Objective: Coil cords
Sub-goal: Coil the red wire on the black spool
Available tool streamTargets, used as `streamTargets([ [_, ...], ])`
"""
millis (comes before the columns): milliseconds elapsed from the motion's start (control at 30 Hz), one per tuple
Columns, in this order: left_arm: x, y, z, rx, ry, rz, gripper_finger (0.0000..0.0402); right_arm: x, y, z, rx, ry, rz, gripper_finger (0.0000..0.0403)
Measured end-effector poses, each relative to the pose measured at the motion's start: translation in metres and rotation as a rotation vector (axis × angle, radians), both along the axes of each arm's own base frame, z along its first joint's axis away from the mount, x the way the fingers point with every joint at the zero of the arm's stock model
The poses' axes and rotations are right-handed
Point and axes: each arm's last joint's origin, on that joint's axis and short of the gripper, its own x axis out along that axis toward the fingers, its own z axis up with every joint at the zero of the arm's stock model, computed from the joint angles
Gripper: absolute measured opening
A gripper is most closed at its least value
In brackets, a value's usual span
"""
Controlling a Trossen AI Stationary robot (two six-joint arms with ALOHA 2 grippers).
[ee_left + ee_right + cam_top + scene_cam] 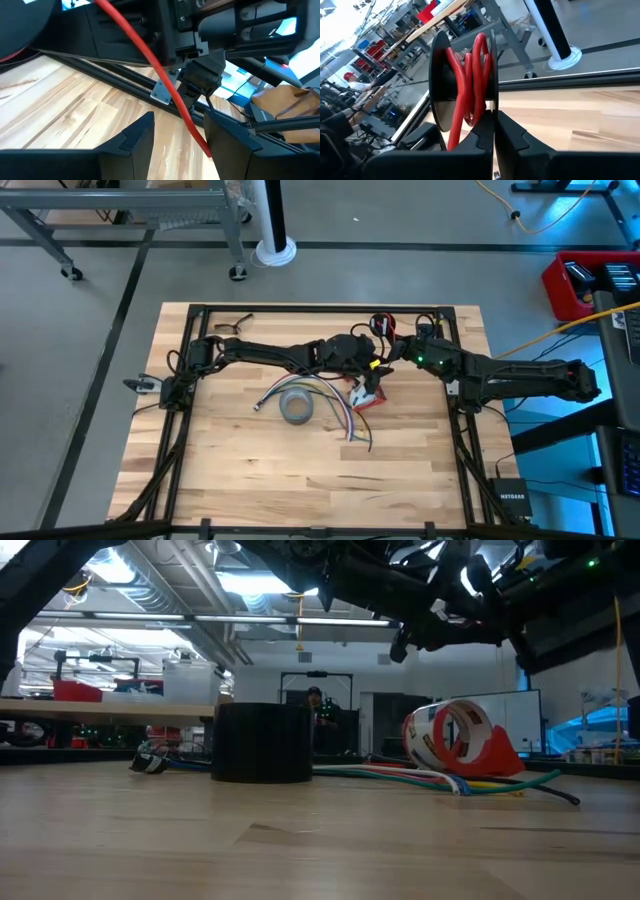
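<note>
Left hand (177, 145) astride red wire (150, 55)

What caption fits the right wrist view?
Right gripper shut on a black spool wound with red wire.

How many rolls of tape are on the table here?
2. A grey tape roll lies flat near the table's middle, among loose cords. A red dispenser's tape roll stands on edge just right of it, under the arms. Others may be hidden beneath the arms.
</note>
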Motion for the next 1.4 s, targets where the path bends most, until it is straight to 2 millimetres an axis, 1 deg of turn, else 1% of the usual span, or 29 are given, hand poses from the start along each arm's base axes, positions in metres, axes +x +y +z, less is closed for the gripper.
streamTargets([
  [67,0.0,0.0,0.0,0.002,0.001,0.007,0.0159,0.0,0.0,0.0,0.0,0.001,0.001,0.0003],
  [167,0.0,0.0,0.0,0.017,0.005,0.013,0.0133,0.0,0.0,0.0,0.005,0.001,0.017,0.0003],
  [233,0.0,0.0,-0.001,0.034,0.016,0.008,0.0106,0.0,0.0,0.0,0.006,0.001,0.02,0.0003],
  [400,-0.002,0.001,-0.007,0.065,0.087,-0.002,0.0022,0.0,0.001,-0.001,0.012,0.007,0.038,0.0003],
  [467,-0.003,0.002,-0.01,0.067,0.121,-0.004,0.0008,0.001,0.002,-0.001,0.02,0.005,0.069,0.0003],
  [600,-0.007,0.005,-0.016,0.059,0.19,0.001,0.0015,-0.001,0.004,0.0,0.043,0.003,0.142,0.0003],
  [767,-0.016,0.01,-0.019,0.056,0.313,0.003,0.0005,-0.009,0.008,-0.006,0.117,0.066,0.208,0.0003],
  [1000,-0.032,0.023,-0.015,0.081,0.446,0.003,0.0004,-0.022,0.013,-0.012,0.178,0.149,0.288,0.0003],
  [1100,-0.037,0.029,-0.012,0.079,0.478,0.012,0.0003,-0.023,0.015,-0.011,0.198,0.145,0.341,0.0003],
  [1233,-0.039,0.034,-0.013,0.078,0.493,0.015,0.0003,-0.023,0.017,-0.01,0.22,0.132,0.407,0.0003],
  [1400,-0.039,0.033,-0.013,0.125,0.504,-0.029,0.0002,-0.023,0.02,-0.012,0.259,0.144,0.491,0.0003],
])
